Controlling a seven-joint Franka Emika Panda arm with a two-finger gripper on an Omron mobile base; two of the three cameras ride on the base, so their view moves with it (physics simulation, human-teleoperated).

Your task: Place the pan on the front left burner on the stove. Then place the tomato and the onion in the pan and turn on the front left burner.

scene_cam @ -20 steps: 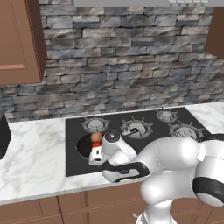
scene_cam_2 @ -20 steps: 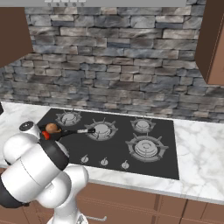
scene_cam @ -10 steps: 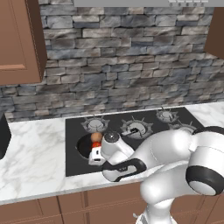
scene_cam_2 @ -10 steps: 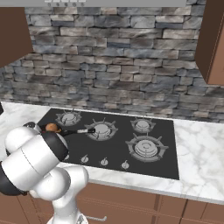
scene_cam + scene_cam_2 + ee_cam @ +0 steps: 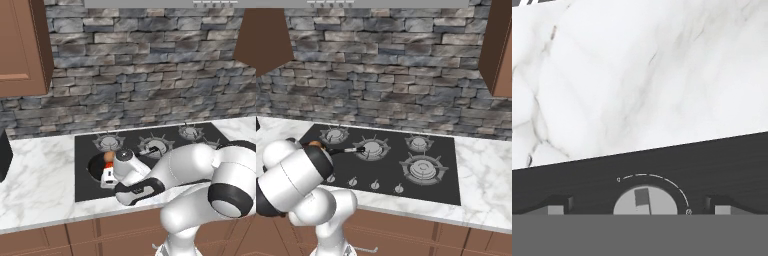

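While the white arm bends low over the near edge of the stove (image 5: 165,137), a flat black glass cooktop set into a veined white marble table (image 5: 40,175), its hand points down at a small round silver knob (image 5: 645,201). Seen from the hand camera, the two dark fingers (image 5: 557,204) stand spread wide, one on either side of that knob and clear of it, pinching nothing. A thin white arc is printed on the glass around the knob, which carries a small grey square marker. From the left base camera the round shallow black pan (image 5: 97,166) sits on the front left burner (image 5: 95,172), partly hidden by the hand, with the tan-brown onion (image 5: 108,156) resting inside it. The red tomato lies there too, partly hidden. From the right base camera the pan's long thin handle (image 5: 346,149), tipped black, reaches toward a neighbouring burner (image 5: 372,148) with a silver-grey ring under grey grate prongs. Rough grey stone covers the wall (image 5: 386,75) behind.
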